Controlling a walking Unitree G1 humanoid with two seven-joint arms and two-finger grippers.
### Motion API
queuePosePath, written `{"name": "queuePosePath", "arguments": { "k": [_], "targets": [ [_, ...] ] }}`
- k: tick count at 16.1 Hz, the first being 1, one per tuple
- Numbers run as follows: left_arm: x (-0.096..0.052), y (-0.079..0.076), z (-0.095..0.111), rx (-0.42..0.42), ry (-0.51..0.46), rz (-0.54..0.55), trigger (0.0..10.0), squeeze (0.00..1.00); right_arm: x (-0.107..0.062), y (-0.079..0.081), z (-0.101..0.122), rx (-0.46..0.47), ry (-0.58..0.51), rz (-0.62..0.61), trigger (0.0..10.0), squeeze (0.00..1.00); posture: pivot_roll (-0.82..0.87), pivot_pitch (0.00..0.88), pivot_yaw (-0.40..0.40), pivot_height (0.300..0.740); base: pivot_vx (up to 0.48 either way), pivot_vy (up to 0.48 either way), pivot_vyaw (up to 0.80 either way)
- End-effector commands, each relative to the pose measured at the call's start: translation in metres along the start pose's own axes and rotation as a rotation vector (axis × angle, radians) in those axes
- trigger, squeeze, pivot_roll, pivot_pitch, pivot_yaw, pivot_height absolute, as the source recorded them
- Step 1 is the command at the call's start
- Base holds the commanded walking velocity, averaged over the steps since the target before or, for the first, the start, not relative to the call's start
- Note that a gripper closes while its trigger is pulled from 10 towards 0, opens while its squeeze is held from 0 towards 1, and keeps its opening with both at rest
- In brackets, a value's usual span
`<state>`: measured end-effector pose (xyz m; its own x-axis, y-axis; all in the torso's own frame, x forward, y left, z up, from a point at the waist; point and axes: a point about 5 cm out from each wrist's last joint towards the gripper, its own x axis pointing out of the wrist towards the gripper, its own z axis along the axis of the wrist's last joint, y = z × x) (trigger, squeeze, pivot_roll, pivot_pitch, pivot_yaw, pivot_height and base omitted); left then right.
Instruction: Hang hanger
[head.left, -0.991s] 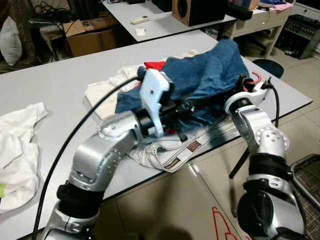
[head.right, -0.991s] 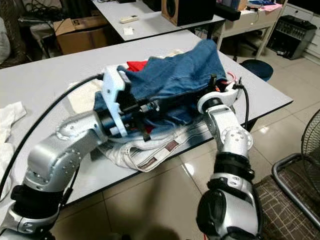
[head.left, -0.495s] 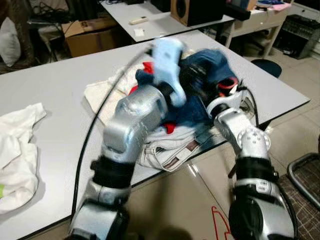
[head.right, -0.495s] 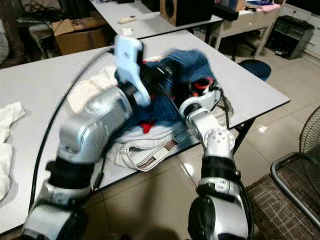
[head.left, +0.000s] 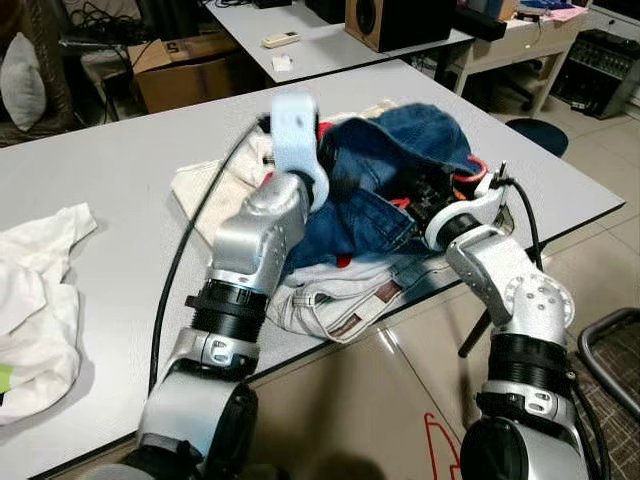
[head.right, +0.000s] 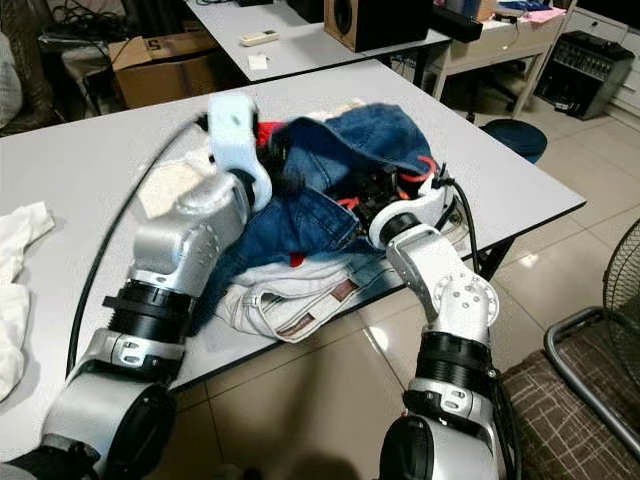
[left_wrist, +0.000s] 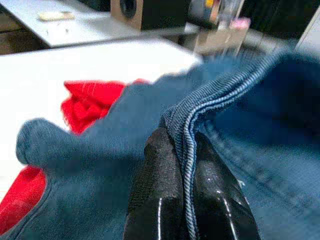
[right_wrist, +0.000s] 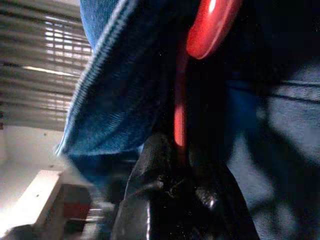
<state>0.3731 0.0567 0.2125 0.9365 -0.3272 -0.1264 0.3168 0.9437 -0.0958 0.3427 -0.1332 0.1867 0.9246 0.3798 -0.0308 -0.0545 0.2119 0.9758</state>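
Left gripper (left_wrist: 186, 165) clamped on seam of blue jeans (head.left: 400, 150), lifted above clothes pile on grey table (head.left: 110, 170). Right gripper (right_wrist: 181, 150) pinching red hanger (right_wrist: 210, 25), buried under jeans at table's right side.

A grey table (head.left: 120, 170) carries the laundry. Under and around the left gripper (left_wrist: 186, 150) and the right gripper (right_wrist: 182, 150) a heap of clothes lies near the table's front edge: blue jeans (head.left: 400, 150) on top, a red garment (left_wrist: 87, 100) just beyond the left gripper, and a whitish garment (head.left: 330, 305) at the bottom, overhanging the edge. Well off to the left gripper's outer side, a white cloth (head.left: 35, 300) lies on the tabletop.
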Motion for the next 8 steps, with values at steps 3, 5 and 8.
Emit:
{"name": "queuePosePath", "arguments": {
  "k": [3, 5, 8],
  "targets": [
    [0.006, 0.003, -0.021, 0.139, 0.087, -0.035, 10.0, 0.68, -0.003, 0.01, 0.001, 0.014, 0.01, 0.027, 10.0, 0.0, 0.02, 0.025, 0.067, 0.74, 0.0, 0.0, 0.0],
    [0.004, 0.002, -0.017, 0.12, 0.086, -0.164, 10.0, 1.0, -0.005, 0.013, 0.005, -0.034, 0.018, 0.012, 10.0, 0.0, 0.03, 0.022, 0.066, 0.74, 0.0, 0.0, 0.0],
    [-0.006, 0.015, 0.006, 0.146, 0.052, -0.308, 10.0, 1.0, -0.007, 0.017, 0.02, -0.148, -0.013, -0.026, 10.0, 0.0, 0.03, 0.017, 0.063, 0.74, 0.0, 0.0, 0.0]
  ]
}}
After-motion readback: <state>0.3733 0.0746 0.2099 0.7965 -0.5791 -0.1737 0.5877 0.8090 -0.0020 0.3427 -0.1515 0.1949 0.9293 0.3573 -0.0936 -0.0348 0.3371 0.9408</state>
